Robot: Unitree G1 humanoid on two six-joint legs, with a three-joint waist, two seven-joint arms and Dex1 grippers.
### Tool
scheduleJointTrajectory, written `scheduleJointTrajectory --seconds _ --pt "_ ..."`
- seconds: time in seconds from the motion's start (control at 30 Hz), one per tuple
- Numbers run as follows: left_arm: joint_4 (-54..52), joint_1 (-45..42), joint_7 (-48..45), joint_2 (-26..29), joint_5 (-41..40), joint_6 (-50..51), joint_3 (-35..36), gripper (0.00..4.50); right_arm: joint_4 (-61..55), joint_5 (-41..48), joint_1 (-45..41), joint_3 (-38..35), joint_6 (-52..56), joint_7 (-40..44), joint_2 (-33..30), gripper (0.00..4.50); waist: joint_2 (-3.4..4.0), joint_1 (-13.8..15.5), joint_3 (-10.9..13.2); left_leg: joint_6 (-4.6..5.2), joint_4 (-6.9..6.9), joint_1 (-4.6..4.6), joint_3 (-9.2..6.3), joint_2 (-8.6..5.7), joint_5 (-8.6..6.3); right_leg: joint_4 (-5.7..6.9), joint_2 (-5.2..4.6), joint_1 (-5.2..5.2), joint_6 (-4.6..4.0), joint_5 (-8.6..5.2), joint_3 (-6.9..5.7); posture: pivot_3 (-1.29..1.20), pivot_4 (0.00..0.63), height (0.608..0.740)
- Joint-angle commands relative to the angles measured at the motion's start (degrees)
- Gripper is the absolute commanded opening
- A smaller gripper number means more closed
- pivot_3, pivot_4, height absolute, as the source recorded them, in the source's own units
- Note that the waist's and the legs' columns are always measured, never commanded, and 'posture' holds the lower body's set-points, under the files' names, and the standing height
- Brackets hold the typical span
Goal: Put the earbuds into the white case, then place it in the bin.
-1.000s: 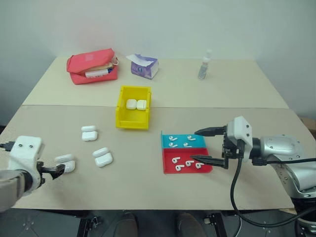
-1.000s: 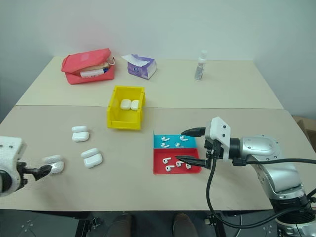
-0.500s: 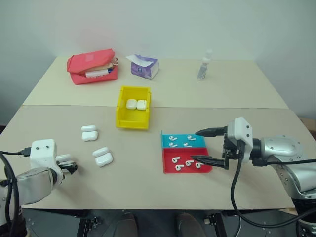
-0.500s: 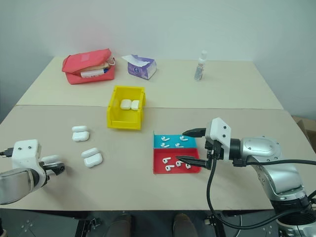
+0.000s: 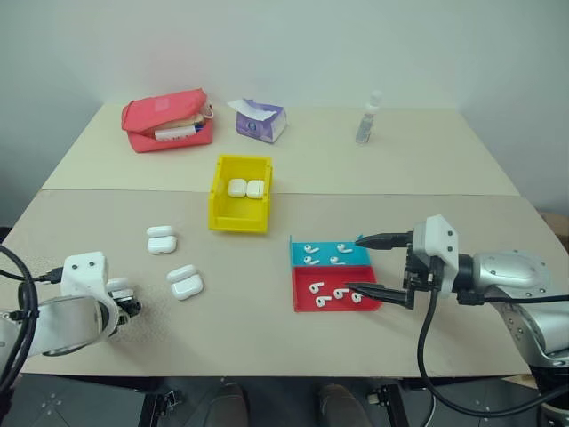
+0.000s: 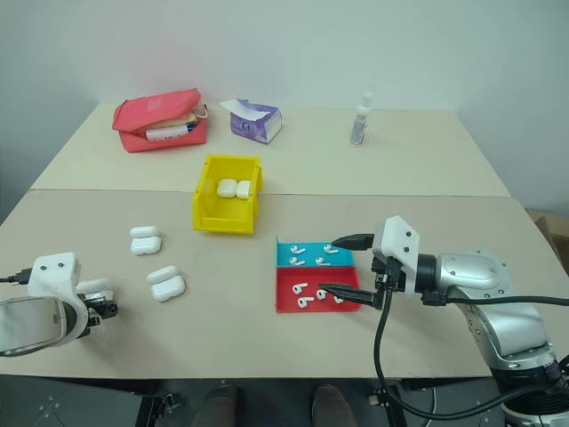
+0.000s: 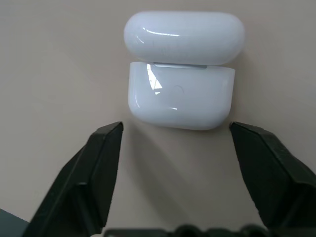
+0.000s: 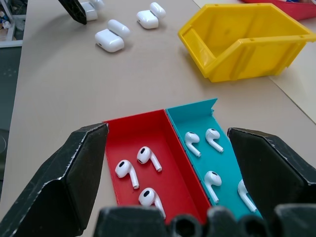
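- the left gripper (image 7: 175, 136) is open, a finger off each side of the white case (image 7: 180, 94) just ahead of it, not touching; judged lined up to pinch its body.
- that case lies flat with its lid flipped open, ready for loading.
- the right gripper (image 8: 168, 148) hangs wide open over the tray (image 8: 163, 117), with the earbuds (image 8: 148, 158) under its fingers.
- the bin (image 5: 240, 192) sits well beyond both, two cases inside.
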Motion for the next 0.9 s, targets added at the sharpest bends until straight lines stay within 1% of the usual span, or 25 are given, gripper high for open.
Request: scheduleJointTrajectory --seconds 0.03,0.07,0.2,0.3,0.4,0.47,0.6,0.67,0.73,0.83,0.87,0.9 --pt "0.9 -0.5 -1.1 2.3 -0.2 -2.1 -0.9 2.48 -2.3 0.7 0.1 -2.0 -0.1 -0.5 -0.6 4.50 0.00 0.0 0.0 -0.01 -0.01 0.00 0.01 0.00 0.01 0.00 0.00 -0.01 0.00 0.00 0.00 0.00 0.150 0.740" --pt "1.2 -0.5 -1.7 2.9 -0.2 -2.3 -1.0 2.23 -2.4 0.7 0.1 -2.1 -0.1 -0.6 -0.6 4.50 0.00 0.0 0.0 -0.03 -0.02 -0.01 0.01 0.00 0.01 0.00 0.01 -0.03 0.00 0.00 0.01 0.00 0.150 0.740" --pt "0.9 1.2 -3.9 5.7 -0.2 -2.7 -1.0 2.23 -2.7 0.8 0.5 -2.1 0.0 -0.9 -0.6 4.50 0.00 0.1 0.0 -0.06 -0.03 -0.01 0.01 0.00 0.03 0.00 0.01 -0.03 0.00 0.00 0.00 0.00 0.150 0.740" --pt "-1.8 5.2 -5.8 8.5 0.3 -2.2 0.9 2.23 -2.9 0.8 0.8 -2.1 0.0 -1.2 -0.7 4.50 0.00 0.1 0.0 -0.08 -0.04 -0.03 0.03 0.00 0.02 -0.03 0.01 -0.05 -0.01 0.00 0.01 0.00 0.150 0.740" --pt "-3.8 10.1 -11.6 11.0 1.1 0.2 4.0 2.23 -3.0 0.8 1.1 -2.2 0.1 -1.3 -0.8 4.50 0.01 0.1 0.0 -0.09 -0.09 -0.03 0.05 0.01 0.02 -0.07 0.01 -0.07 -0.01 -0.01 0.01 0.00 0.150 0.740" --pt "-6.3 13.6 -17.4 11.5 5.4 2.2 7.6 2.23 -3.2 0.9 1.4 -2.2 0.2 -1.4 -0.7 4.50 0.04 0.2 0.0 -0.10 -0.12 -0.03 0.06 0.01 0.02 -0.07 0.01 -0.08 -0.02 -0.02 0.01 0.00 0.150 0.740" --pt "-8.4 18.8 -22.3 10.9 10.7 3.7 13.4 2.23 -3.5 0.9 1.7 -2.0 0.2 -1.5 -0.6 4.50 0.05 0.4 0.0 -0.12 -0.14 -0.02 0.08 0.01 0.03 -0.09 0.01 -0.09 -0.04 -0.02 0.01 0.00 0.150 0.740" --pt "-8.7 19.6 -25.5 11.0 12.3 4.4 16.2 2.61 -3.4 0.9 1.6 -1.8 0.2 -1.4 -0.5 4.50 0.04 0.5 0.0 -0.13 -0.15 -0.02 0.08 0.01 0.03 -0.11 0.01 -0.08 -0.04 -0.02 0.01 0.00 0.150 0.740" --pt "-8.8 19.2 -26.8 11.0 13.3 4.1 17.9 3.08 -3.2 0.8 1.4 -1.6 0.2 -1.4 -0.4 4.50 0.04 0.5 0.0 -0.13 -0.15 -0.02 0.08 0.01 0.03 -0.13 0.01 -0.08 -0.05 -0.02 0.00 0.00 0.150 0.740" --pt "-7.8 17.6 -27.9 11.8 12.8 3.7 17.8 4.05 -3.2 0.8 1.2 -1.4 0.1 -1.5 -0.2 4.50 0.05 0.9 0.0 -0.13 -0.16 -0.03 0.08 0.01 0.02 -0.21 0.00 -0.05 -0.05 -0.02 0.00 0.00 0.150 0.740" --pt "-7.4 16.8 -27.6 11.9 12.7 3.4 17.3 4.21 -3.2 0.8 1.2 -1.4 0.1 -1.5 -0.2 4.50 0.05 1.0 0.0 -0.12 -0.17 -0.03 0.08 0.01 0.02 -0.23 0.00 -0.05 -0.05 -0.01 0.00 0.00 0.150 0.740" --pt "-6.9 15.7 -27.4 12.1 12.8 3.0 16.5 4.49 -3.4 0.9 1.3 -1.4 0.2 -1.5 -0.2 4.50 0.04 1.0 0.0 -0.13 -0.19 -0.04 0.07 0.01 0.02 -0.25 0.00 -0.06 -0.05 -0.01 -0.01 0.00 0.150 0.740"
